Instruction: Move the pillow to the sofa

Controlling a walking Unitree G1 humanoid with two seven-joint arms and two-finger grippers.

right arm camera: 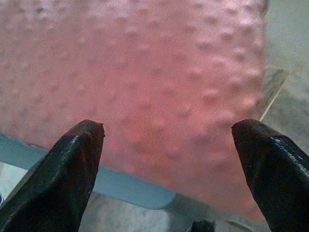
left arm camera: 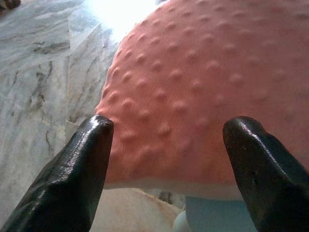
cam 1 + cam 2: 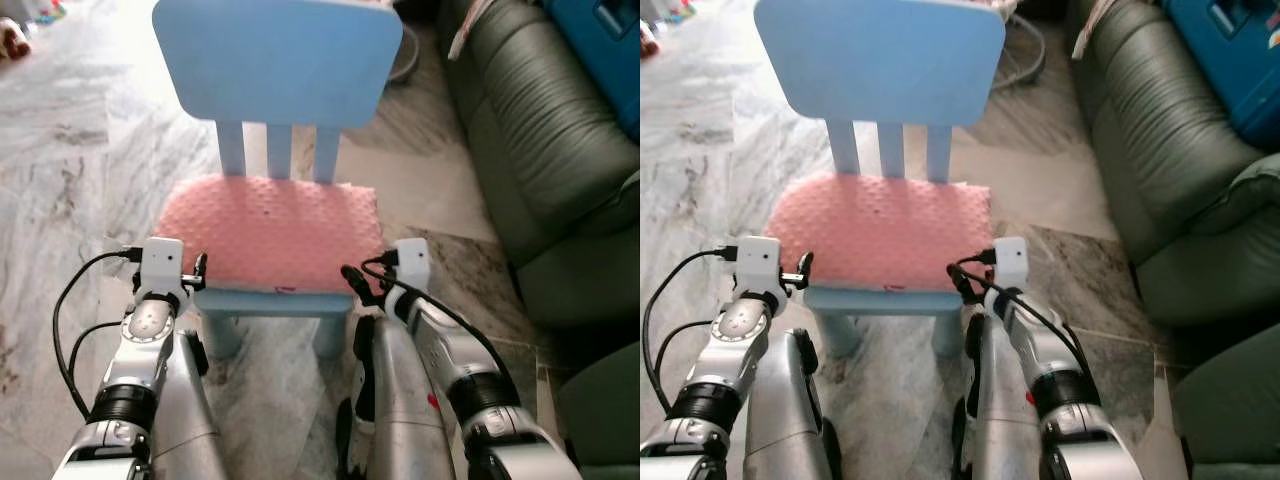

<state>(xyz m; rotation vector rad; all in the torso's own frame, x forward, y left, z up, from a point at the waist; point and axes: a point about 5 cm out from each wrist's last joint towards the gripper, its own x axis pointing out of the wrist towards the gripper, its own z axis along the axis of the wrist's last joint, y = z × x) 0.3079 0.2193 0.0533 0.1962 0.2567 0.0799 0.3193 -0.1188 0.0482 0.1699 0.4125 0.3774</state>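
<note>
— What sits to the left of the chair?

— The pale marble floor (image 3: 70, 170). The small blue chair (image 3: 277, 60) stands on it, and the chair is what I place everything by.

— Your left gripper?

— My left gripper (image 2: 166, 145) hangs just off the chair's front left corner, fingers spread wide with nothing between them. Through the wrist camera I see the two black fingers (image 2: 77, 174) framing the near left corner of the pillow, not touching it as far as I can tell.

— And the pillow itself?

— The pink, bumpy pillow (image 3: 268, 228) lies flat on the chair's seat, covering nearly all of it, with a strip of blue seat edge showing along the front.

— Your right gripper?

— My right gripper (image 1: 169, 145) is just off the chair's front right corner, also spread wide and empty. Its fingers (image 1: 63, 174) look across the pillow's near right part and the blue seat edge below.

— Beyond the chair on the right?

— The dark green sofa (image 3: 540, 140) stands there, apart from the chair, bare floor between them.
</note>
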